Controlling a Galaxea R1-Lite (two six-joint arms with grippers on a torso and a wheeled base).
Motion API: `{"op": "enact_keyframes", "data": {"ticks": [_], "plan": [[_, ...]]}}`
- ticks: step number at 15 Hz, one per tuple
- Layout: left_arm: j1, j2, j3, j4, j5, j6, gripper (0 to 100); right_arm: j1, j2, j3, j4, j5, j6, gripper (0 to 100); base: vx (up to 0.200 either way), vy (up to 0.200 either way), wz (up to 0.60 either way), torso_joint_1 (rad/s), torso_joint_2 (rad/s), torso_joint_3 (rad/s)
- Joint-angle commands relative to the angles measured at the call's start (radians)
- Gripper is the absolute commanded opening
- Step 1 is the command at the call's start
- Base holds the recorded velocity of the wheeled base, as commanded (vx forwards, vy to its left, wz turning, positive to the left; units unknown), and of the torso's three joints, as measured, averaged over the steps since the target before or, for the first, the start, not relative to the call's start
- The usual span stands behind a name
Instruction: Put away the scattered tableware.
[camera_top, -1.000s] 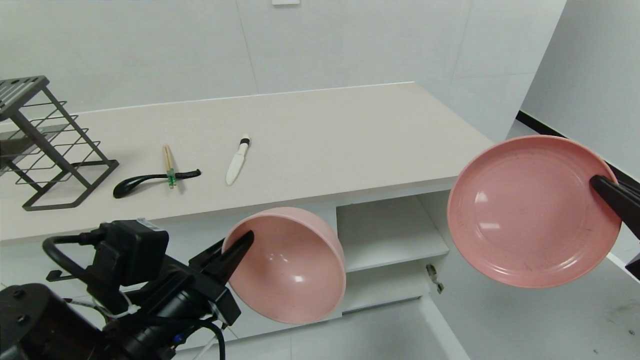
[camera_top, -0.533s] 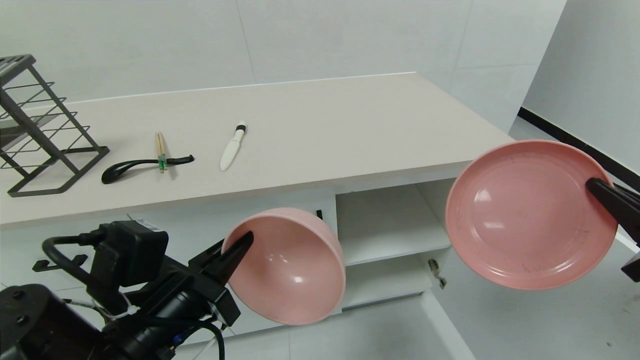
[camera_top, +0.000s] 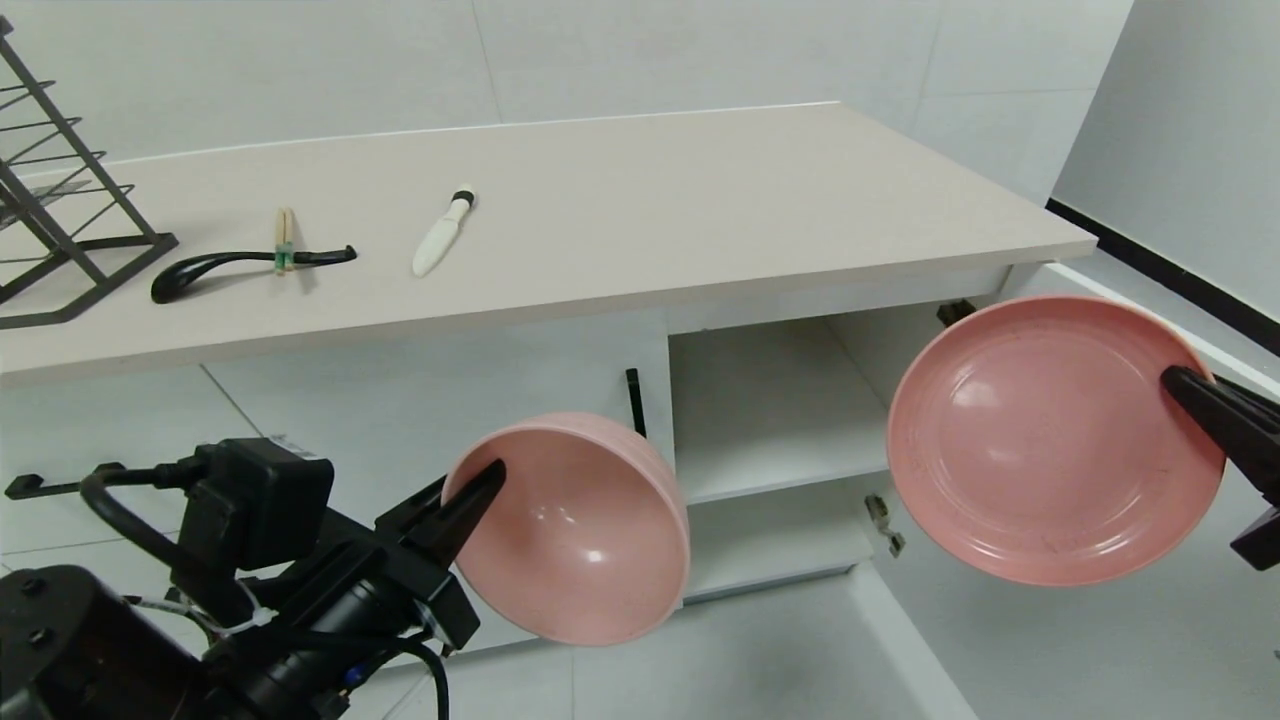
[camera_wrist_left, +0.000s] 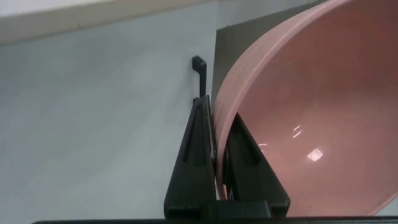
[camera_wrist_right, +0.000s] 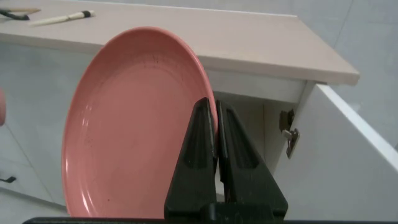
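So, mid-carry: my left gripper clamped on the bowl, right gripper clamped on the plate. Next I'd slide both onto the shelf.

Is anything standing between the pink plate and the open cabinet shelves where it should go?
Nothing visible does. The pink plate, clamped at its rim in the right gripper, hangs to the right of the opening. The cabinet door is swung open beside it, and the way to the shelf looks free.

Pink bowl and plate, black spoon.
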Motion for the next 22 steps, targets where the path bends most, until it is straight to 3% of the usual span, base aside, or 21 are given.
{"op": "enact_keyframes", "data": {"ticks": [1, 7, 15, 19, 22], "plan": [[0.000, -0.001, 0.000, -0.001, 0.000, -0.001, 0, 0.000, 0.007, 0.001, -0.001, 0.001, 0.000, 0, 0.000, 0.000, 0.00, -0.251, 0.36, 0.115], [0.001, -0.004, 0.002, -0.001, 0.000, -0.007, 0, 0.000, 0.014, 0.008, -0.001, 0.001, 0.000, 0, 0.000, 0.000, 0.00, -0.238, 0.33, 0.127], [0.001, -0.012, 0.006, -0.001, -0.001, -0.007, 0, -0.001, 0.043, 0.024, -0.001, 0.001, 0.000, 0, 0.000, 0.000, 0.00, -0.021, 0.13, 0.045], [0.003, -0.017, 0.003, -0.001, -0.001, -0.004, 0, -0.001, 0.076, 0.088, -0.016, 0.001, 0.000, 0, 0.200, 0.000, 0.00, 0.000, 0.00, 0.040], [0.003, -0.043, 0.035, -0.001, -0.001, -0.005, 0, 0.000, 0.148, 0.096, -0.019, 0.001, 0.000, 0, 0.000, 0.000, 0.00, 0.000, 0.00, 0.000]]}}
